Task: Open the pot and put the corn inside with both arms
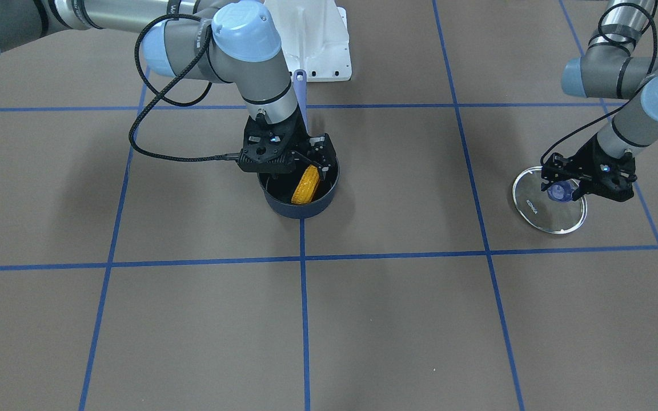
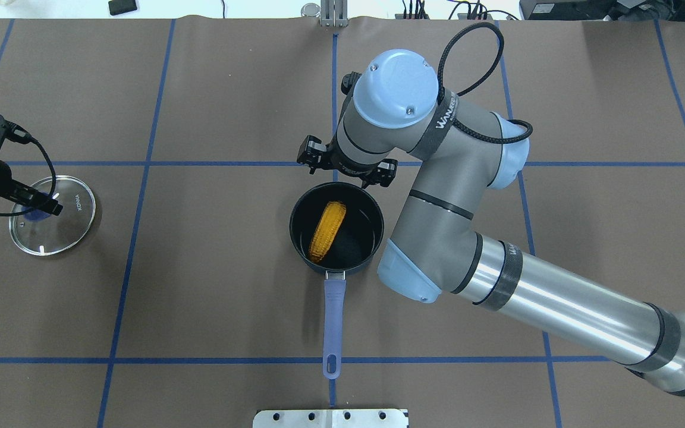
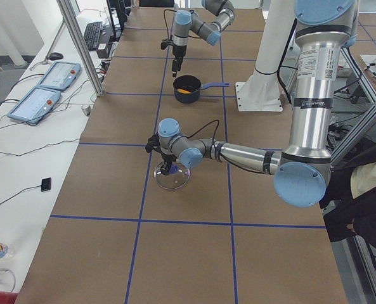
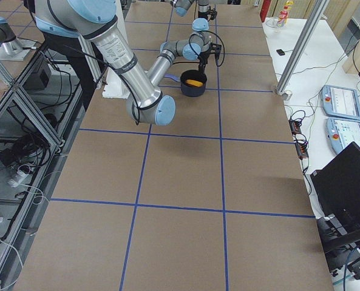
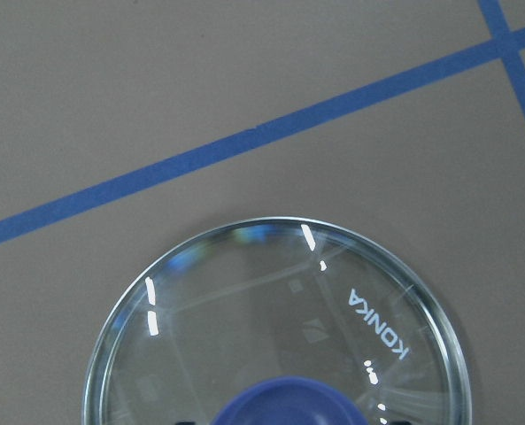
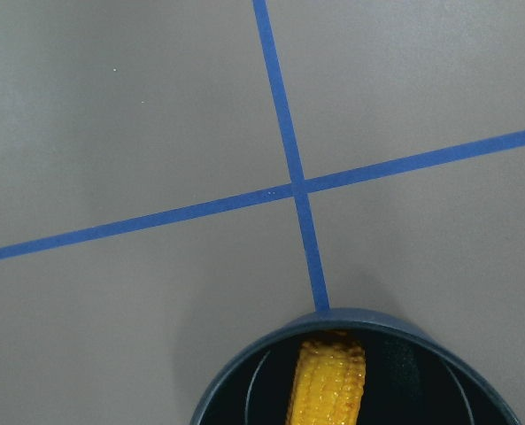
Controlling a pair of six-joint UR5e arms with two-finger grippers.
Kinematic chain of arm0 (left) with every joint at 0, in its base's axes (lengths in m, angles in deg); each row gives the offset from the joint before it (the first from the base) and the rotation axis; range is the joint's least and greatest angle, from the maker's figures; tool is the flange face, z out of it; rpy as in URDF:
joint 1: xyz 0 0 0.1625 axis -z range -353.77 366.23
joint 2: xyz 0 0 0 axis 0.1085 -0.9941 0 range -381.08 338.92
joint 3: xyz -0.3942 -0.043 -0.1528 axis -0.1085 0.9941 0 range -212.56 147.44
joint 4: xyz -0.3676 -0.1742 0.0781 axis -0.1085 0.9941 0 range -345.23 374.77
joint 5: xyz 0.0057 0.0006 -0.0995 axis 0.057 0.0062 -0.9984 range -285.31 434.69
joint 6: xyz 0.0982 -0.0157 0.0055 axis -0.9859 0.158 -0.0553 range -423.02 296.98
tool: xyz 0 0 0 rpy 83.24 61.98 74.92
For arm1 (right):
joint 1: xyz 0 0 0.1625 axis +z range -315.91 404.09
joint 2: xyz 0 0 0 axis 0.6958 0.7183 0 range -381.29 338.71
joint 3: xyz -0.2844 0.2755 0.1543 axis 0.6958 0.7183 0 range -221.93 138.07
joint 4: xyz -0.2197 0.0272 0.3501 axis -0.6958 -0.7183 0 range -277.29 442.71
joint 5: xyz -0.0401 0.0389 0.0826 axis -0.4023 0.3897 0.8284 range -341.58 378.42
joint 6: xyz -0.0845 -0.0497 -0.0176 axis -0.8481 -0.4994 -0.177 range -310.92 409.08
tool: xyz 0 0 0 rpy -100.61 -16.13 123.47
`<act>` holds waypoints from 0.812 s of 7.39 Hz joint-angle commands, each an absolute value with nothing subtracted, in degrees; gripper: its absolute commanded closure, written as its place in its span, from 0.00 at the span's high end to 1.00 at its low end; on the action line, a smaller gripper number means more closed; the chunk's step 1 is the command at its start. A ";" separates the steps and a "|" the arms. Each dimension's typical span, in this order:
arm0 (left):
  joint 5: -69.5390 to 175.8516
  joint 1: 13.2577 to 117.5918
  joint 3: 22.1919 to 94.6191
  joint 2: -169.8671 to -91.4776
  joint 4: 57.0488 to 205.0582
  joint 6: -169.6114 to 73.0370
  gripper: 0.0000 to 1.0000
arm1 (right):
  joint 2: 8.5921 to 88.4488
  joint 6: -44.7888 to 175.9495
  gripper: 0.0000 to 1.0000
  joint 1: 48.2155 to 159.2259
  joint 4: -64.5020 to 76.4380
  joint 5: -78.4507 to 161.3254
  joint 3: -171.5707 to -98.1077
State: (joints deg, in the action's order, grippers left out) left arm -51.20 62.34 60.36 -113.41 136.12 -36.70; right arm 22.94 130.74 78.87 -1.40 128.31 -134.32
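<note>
The dark blue pot (image 2: pixel 292 229) stands open mid-table, its purple handle (image 2: pixel 333 315) pointing toward the robot. The yellow-orange corn (image 2: pixel 327 231) lies inside it, leaning on the wall, and also shows in the front view (image 1: pixel 306 184) and the right wrist view (image 6: pixel 328 385). My right gripper (image 1: pixel 320 162) hovers over the pot's far rim, open and empty; my own wrist partly hides it in the overhead view. The glass lid (image 1: pixel 549 212) lies flat on the table far to my left. My left gripper (image 1: pixel 562 188) is opening at the lid's blue knob (image 5: pixel 289 403).
Blue tape lines (image 2: pixel 140 163) divide the brown table cover into squares. The white robot base plate (image 1: pixel 312 40) sits just behind the pot's handle. My right arm's elbow (image 2: pixel 414 273) hangs close beside the pot.
</note>
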 commanded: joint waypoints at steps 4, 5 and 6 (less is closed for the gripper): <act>-63.88 75.61 61.13 -117.14 125.92 -46.76 0.97 | 33.25 107.19 1.00 99.32 -1.75 143.11 -135.45; -64.09 80.27 60.87 -118.62 118.21 -57.20 0.97 | 36.16 100.30 1.00 104.51 -1.75 145.83 -135.01; -64.00 84.41 60.69 -119.42 111.96 -66.70 0.97 | 37.76 95.79 1.00 108.99 -2.01 148.47 -134.23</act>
